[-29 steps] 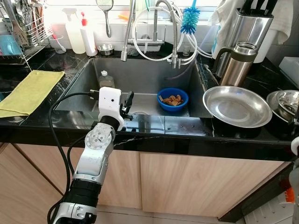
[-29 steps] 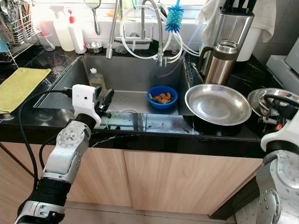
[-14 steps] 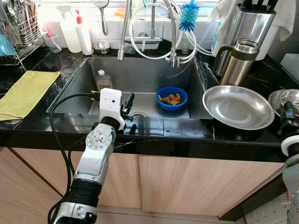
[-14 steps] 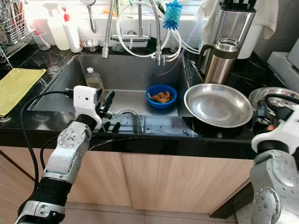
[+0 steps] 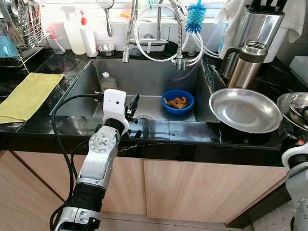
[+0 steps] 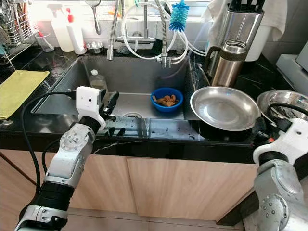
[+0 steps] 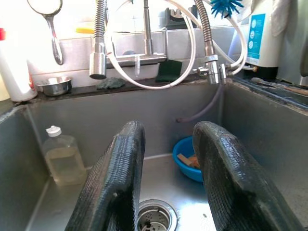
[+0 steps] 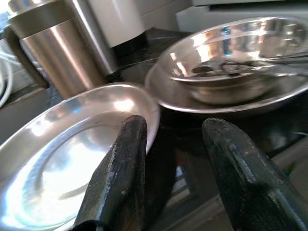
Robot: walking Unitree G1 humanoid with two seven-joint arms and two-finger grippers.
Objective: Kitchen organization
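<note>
A home kitchen. A deep stainless sink (image 5: pixel 86 89) is set into a black stone counter (image 5: pixel 202 137) over light wood cabinet doors (image 5: pixel 192 190), with a pull-down spring faucet (image 5: pixel 127 33) and looping hoses behind it. A blue bottle brush (image 5: pixel 196 19), a spray bottle (image 5: pixel 74 31) and a hanging ladle (image 5: pixel 107 12) line the sill. A wire dish rack (image 5: pixel 24 29) holds cutlery beside a yellow cloth (image 5: pixel 26 96). A steel jug (image 5: pixel 244 65), a steel plate (image 5: pixel 245 110) and a knife block (image 5: pixel 262 21) stand to the right.
</note>
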